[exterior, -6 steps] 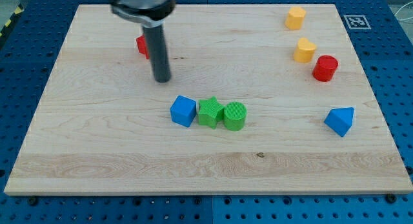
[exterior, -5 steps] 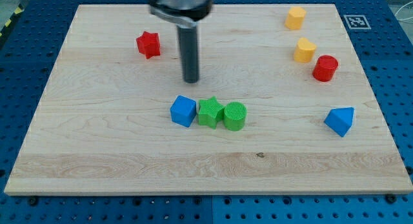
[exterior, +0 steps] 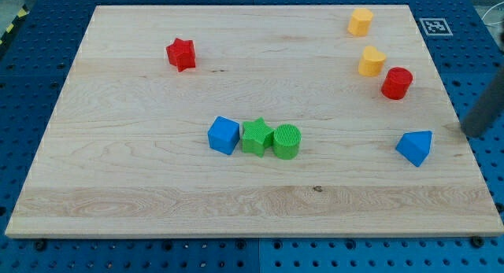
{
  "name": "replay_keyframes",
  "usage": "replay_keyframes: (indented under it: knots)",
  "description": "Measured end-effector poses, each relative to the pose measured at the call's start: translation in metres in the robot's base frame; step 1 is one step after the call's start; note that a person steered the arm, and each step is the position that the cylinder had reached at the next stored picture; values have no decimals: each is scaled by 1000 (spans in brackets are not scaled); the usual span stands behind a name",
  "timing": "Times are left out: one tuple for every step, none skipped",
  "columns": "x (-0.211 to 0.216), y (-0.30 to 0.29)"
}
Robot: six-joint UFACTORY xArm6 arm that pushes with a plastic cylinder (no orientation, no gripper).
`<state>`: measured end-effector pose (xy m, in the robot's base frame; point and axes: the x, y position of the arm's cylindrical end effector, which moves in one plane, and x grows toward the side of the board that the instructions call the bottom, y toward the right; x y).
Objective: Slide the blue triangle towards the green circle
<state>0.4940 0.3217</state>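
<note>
The blue triangle (exterior: 415,147) lies near the board's right edge, low in the view. The green circle (exterior: 287,142) sits at mid-board, touching a green star (exterior: 257,137), which touches a blue cube (exterior: 224,135) on its left. My rod shows blurred at the view's right edge; my tip (exterior: 475,134) is just off the board's right edge, to the right of and slightly above the blue triangle, apart from it.
A red star (exterior: 181,53) lies at the upper left. Two yellow blocks (exterior: 361,22) (exterior: 372,60) and a red cylinder (exterior: 397,83) stand at the upper right. A marker tag (exterior: 434,26) is at the top right corner.
My rod has swept from the board's upper middle across to the right edge. No block has moved.
</note>
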Motion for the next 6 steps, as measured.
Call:
replay_keyframes:
  knots:
    - [10,13]
    - [10,-10]
    - [15,-49]
    - [26,-92]
    - [33,-122]
    - [33,-144]
